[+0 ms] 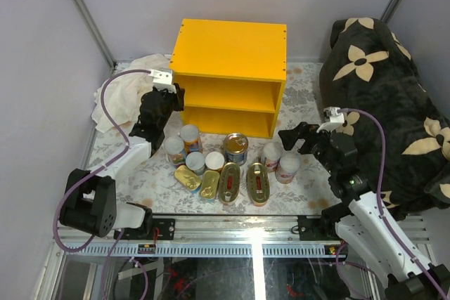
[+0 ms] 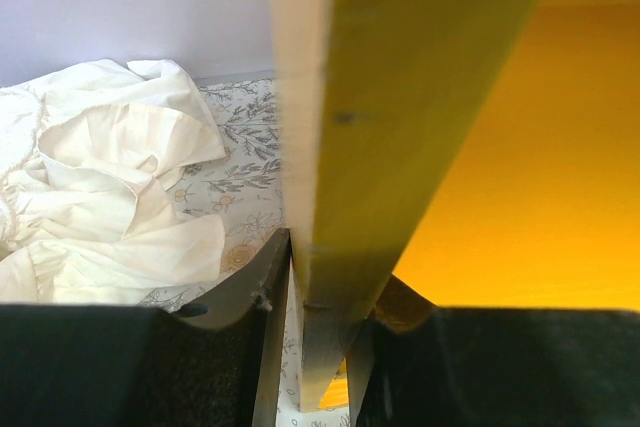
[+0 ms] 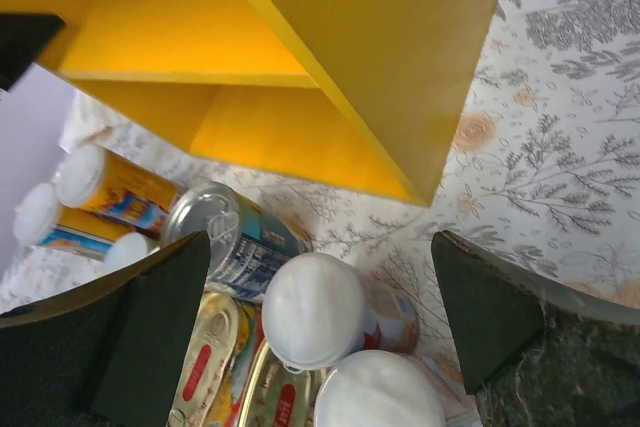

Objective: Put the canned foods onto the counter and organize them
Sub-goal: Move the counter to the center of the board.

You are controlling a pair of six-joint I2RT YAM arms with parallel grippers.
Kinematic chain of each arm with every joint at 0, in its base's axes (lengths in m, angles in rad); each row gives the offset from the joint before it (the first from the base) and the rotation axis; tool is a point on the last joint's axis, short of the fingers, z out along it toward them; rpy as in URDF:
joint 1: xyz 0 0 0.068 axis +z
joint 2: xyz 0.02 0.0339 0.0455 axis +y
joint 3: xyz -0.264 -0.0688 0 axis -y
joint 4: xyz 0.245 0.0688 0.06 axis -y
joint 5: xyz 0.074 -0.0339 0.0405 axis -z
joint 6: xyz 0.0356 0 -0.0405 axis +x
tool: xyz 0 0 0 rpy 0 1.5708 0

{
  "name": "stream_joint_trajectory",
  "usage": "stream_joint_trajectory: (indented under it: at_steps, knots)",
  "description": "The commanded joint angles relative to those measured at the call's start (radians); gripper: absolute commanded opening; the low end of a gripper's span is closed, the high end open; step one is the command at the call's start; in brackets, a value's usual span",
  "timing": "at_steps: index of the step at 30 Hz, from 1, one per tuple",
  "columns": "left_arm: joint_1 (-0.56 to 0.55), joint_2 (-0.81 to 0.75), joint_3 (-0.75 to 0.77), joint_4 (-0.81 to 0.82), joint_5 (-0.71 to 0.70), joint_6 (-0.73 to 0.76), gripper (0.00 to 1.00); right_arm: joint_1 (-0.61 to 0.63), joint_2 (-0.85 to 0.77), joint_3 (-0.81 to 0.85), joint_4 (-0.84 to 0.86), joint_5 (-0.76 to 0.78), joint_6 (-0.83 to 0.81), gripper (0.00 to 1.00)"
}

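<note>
In front of the yellow shelf unit, all the canned foods sit clustered on the table; none is shelved yet. My left gripper has its jaws closed on the unit's left side panel, bracing it, I think. My right gripper hovers wide open and empty over a white-lidded tin; next I must descend squarely and close on it.

We log two arms in smooth white shells with black joints, ending in the black left gripper and right gripper, each with broad matte dark fingers. Just behind each claw sits a white bracket. A thin mauve cable loops from there back to a bulky black base block, farthest from the claw.
</note>
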Motion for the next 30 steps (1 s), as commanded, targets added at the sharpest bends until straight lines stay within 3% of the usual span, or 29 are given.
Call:
stream_joint_trajectory:
  at_steps: [1,3,8,11,15,20,23,30]
  knots:
    - [-0.027,-0.037,-0.039,0.033,0.114,-0.116,0.15,0.007,-0.032,-0.04,0.233,-0.05,0.046,0.99]
    - [-0.026,-0.042,-0.041,0.021,0.112,-0.113,0.15,0.007,0.031,0.029,0.138,-0.076,0.012,1.0]
    - [-0.026,-0.053,-0.056,0.025,0.096,-0.108,0.17,0.009,0.138,0.218,-0.125,0.041,0.115,0.99]
    - [-0.026,-0.044,-0.057,0.025,0.08,-0.109,0.2,0.008,0.097,0.22,-0.069,-0.037,0.136,0.99]
    - [-0.026,-0.05,-0.052,0.013,0.087,-0.114,0.22,0.008,-0.031,0.051,0.196,-0.156,0.119,0.99]
    - [-0.026,-0.061,-0.057,-0.007,0.092,-0.107,0.22,0.008,-0.041,0.061,0.098,-0.052,0.072,1.0]
    - [-0.025,-0.068,-0.065,-0.014,0.091,-0.107,0.22,0.008,0.046,0.151,-0.033,-0.059,0.022,0.99]
    - [-0.025,-0.069,-0.08,-0.014,0.061,-0.098,0.22,0.008,0.318,0.325,-0.245,-0.298,-0.044,0.99]
